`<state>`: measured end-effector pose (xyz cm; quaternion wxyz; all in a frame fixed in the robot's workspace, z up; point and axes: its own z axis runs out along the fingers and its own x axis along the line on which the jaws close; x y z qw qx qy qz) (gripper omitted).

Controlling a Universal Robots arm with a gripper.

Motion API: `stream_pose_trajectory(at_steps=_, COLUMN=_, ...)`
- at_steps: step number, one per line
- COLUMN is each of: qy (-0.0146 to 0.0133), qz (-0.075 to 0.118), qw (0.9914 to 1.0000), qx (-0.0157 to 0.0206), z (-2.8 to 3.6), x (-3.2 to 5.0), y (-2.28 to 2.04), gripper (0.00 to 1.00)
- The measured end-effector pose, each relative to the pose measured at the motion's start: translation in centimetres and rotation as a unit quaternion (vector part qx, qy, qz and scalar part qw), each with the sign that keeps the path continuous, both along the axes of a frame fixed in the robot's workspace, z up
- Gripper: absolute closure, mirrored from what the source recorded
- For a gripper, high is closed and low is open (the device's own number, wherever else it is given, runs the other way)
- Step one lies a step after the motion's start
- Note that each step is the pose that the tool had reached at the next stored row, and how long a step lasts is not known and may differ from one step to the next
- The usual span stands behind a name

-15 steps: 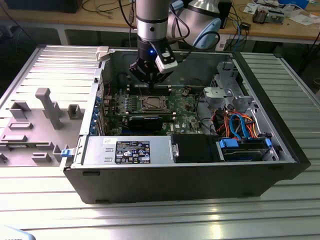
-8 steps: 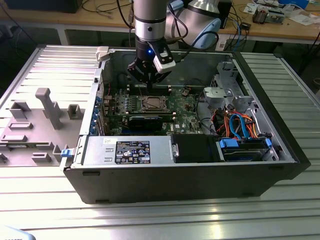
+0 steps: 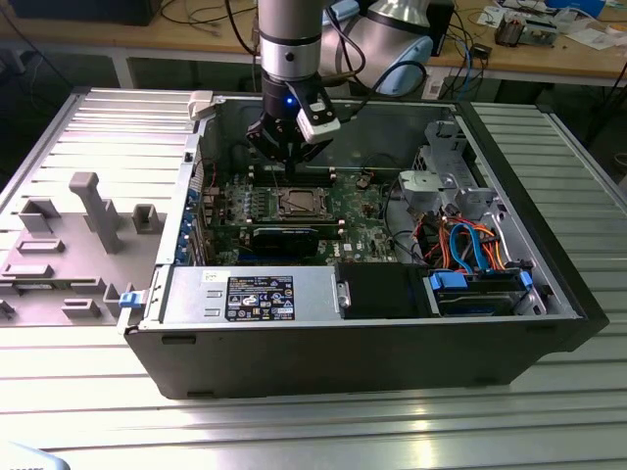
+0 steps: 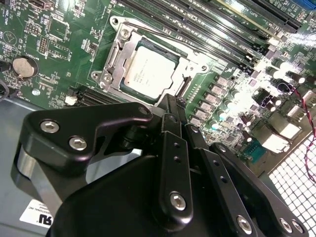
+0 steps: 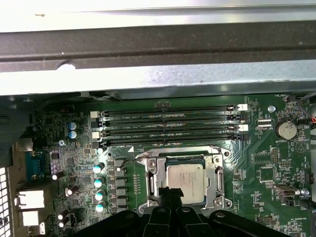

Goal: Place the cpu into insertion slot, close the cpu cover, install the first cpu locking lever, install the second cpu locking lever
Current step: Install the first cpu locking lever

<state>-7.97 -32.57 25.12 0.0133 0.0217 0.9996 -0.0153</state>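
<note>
The arm hangs straight down into the open computer case [image 3: 549,294], and the gripper [image 3: 291,162] hovers just above the green motherboard [image 3: 367,230], at about twelve o'clock from the socket in the exterior view. The cpu [image 4: 149,74] sits flat in its socket, silver top up, and in the first wrist view the cpu [image 5: 186,180] lies squarely inside the window of the cpu cover [image 5: 213,177], which is down flat around it. In the second wrist view the black fingers [image 4: 174,121] come together to a narrow tip with no gap showing between them, and they grip nothing; that tip hangs just beside the socket's edge, near five o'clock from the chip. A thin locking lever [image 5: 129,161] runs along the socket's side. The memory slots [image 5: 170,127] lie just beyond the socket, toward the case wall.
</note>
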Motion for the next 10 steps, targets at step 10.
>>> stream_pose_trajectory(at_steps=10, qy=0.0000, qz=0.000, qw=1.00000, qx=0.0000, z=0.00, x=-0.41, y=0.00, gripper=0.89)
